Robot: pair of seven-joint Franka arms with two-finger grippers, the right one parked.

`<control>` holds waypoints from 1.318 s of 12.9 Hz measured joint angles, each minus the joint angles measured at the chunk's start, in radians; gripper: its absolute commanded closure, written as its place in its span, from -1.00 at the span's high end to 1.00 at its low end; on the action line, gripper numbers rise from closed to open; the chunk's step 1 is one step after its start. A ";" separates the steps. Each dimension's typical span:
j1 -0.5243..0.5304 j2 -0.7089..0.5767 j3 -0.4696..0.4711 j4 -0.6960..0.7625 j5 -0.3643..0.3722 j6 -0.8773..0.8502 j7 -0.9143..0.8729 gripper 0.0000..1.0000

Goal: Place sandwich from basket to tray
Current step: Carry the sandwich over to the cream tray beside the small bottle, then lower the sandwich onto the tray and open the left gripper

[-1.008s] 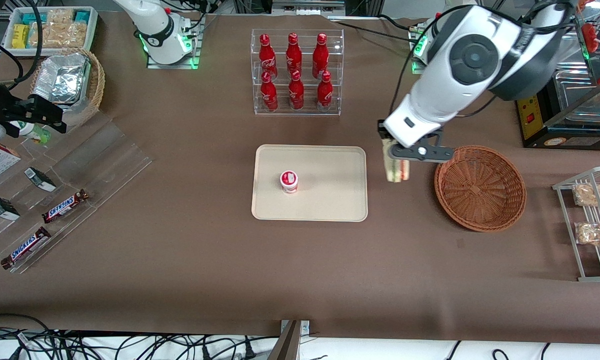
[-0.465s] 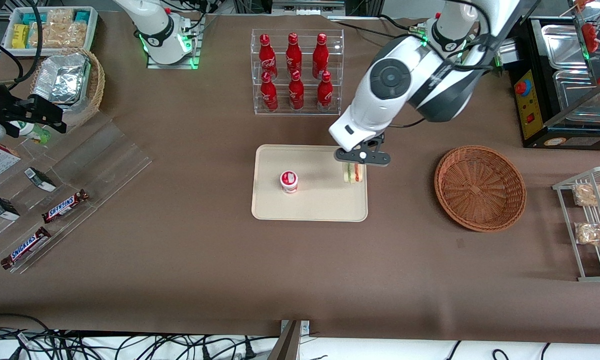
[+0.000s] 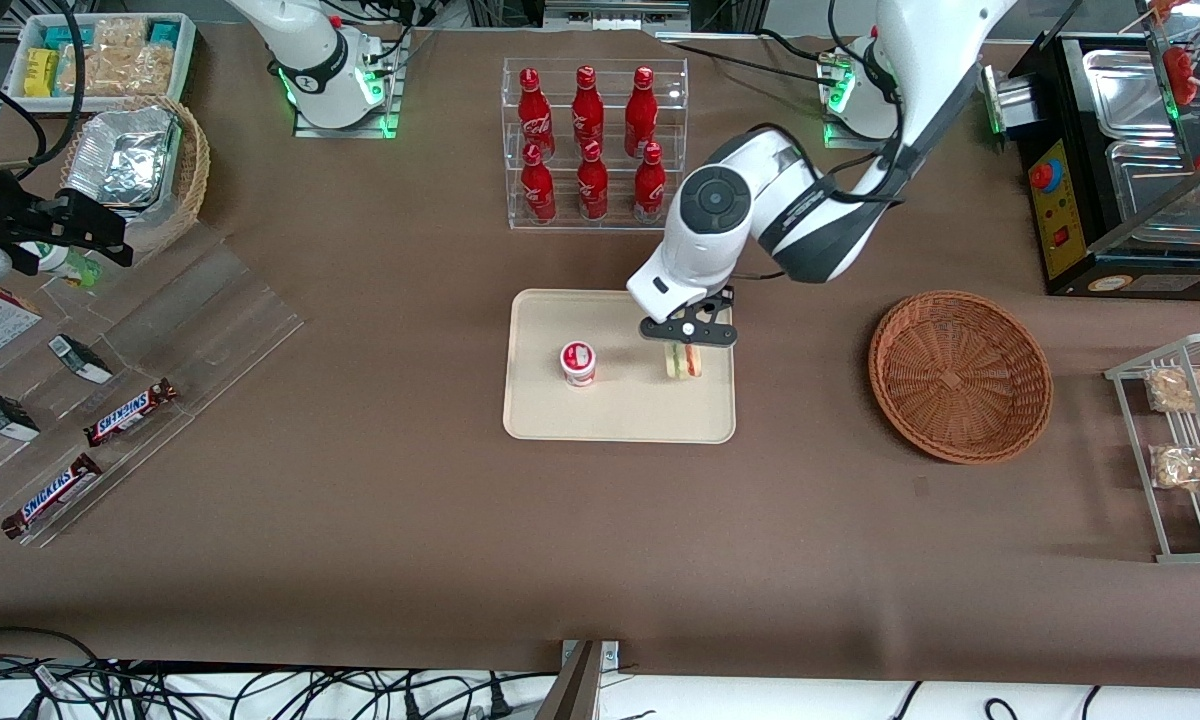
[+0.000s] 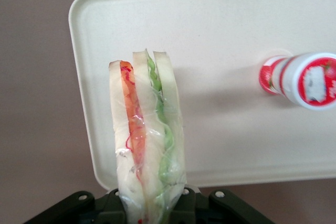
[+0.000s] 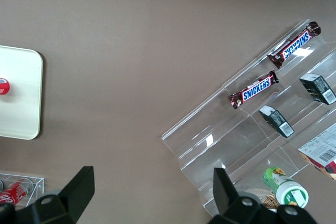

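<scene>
From the front, the end effector (image 3: pixel 687 345) hangs over the tray's (image 3: pixel 620 415) edge nearest the basket (image 3: pixel 960 375), clamped on the sandwich (image 3: pixel 684 362) beside a small red-lidded cup (image 3: pixel 578 362), while the left wrist view shows its fingers (image 4: pixel 118 203) pinching the wrapped sandwich (image 4: pixel 147 140) above the tray (image 4: pixel 220 51).

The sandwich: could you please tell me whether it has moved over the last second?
Yes. The sandwich, held in the gripper, has travelled from beside the basket to above the tray, now near the small cup.
</scene>
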 measured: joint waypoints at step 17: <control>-0.032 0.150 0.004 0.010 0.210 0.084 -0.156 1.00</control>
